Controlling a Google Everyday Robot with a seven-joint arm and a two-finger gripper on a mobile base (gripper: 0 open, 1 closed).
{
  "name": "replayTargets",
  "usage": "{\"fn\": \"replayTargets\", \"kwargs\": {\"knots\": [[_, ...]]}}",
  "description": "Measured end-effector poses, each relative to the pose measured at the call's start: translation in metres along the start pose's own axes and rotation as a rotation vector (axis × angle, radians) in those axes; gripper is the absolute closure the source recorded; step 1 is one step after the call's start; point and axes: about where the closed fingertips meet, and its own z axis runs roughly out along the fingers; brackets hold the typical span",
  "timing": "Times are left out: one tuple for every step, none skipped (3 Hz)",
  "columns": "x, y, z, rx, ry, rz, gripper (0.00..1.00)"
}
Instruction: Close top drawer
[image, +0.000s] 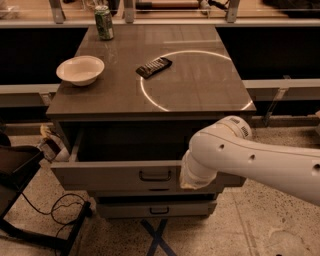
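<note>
- Plainly, our gripper (190, 179) sits at the end of the white arm (250, 156), touching or just in front of the flat front of the top drawer (110, 175). The wrist covers it, but it is shut; we cannot tell whether it has hold of anything.
- The top drawer stands pulled well out of the cabinet. Its front lies directly ahead of the gripper, with its long axis running left to right across the gripper's path. Most of that front stretches to the gripper's left.
- The small dark bar handle (155, 176) is just beside the gripper, on its left.
- We judge that the coming move calls for a straight push away from us, square to the front.
- The drawer is a deep, plain grey box, and its inside is in shadow.
- A lower drawer (156, 210) with a like handle lies below the gripper.
</note>
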Motion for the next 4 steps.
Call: {"fn": "replayTargets", "kwargs": {"knots": [[-0.023, -0.037, -0.003, 0.064, -0.055, -0.031, 1.0], [-0.023, -0.036, -0.001, 0.065, -0.056, -0.024, 1.0], [-0.024, -0.034, 0.009, 0.067, -0.057, -0.002, 1.0], [-0.014, -0.044, 0.026, 0.085, -0.06, 0.035, 1.0]]}}
